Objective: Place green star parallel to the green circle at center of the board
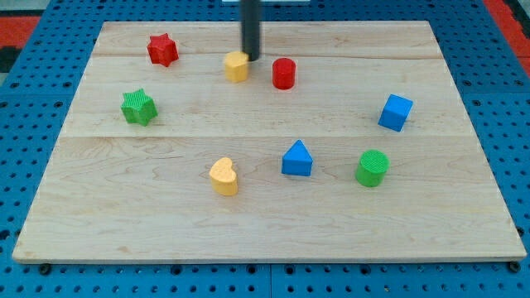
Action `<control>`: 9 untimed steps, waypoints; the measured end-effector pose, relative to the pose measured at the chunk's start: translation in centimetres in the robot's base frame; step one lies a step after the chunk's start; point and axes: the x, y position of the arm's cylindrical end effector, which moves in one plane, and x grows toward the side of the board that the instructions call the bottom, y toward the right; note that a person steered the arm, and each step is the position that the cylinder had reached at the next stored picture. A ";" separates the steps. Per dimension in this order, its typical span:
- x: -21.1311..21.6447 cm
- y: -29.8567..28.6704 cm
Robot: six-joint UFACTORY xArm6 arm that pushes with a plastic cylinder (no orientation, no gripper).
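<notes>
Board (265,232) overview: the green star (138,107) sits at nine o'clock, the green circle (372,168) at four o'clock. The rod has no jaws; its tip (250,58) touches the yellow block (237,66) at twelve o'clock. The star looks light, rigid, likely to slide; push a flat flank.

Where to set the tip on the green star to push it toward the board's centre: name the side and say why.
Set my tip against the green star's left face, in a notch between two points so it doesn't slip or spin. The star sits at the view's left; the green circle lies at lower right, so push rightward. The tip now stands by the yellow block, up top.
</notes>
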 end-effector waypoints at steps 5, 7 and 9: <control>9.8 -14.4; 12.1 -18.1; 13.2 -1.4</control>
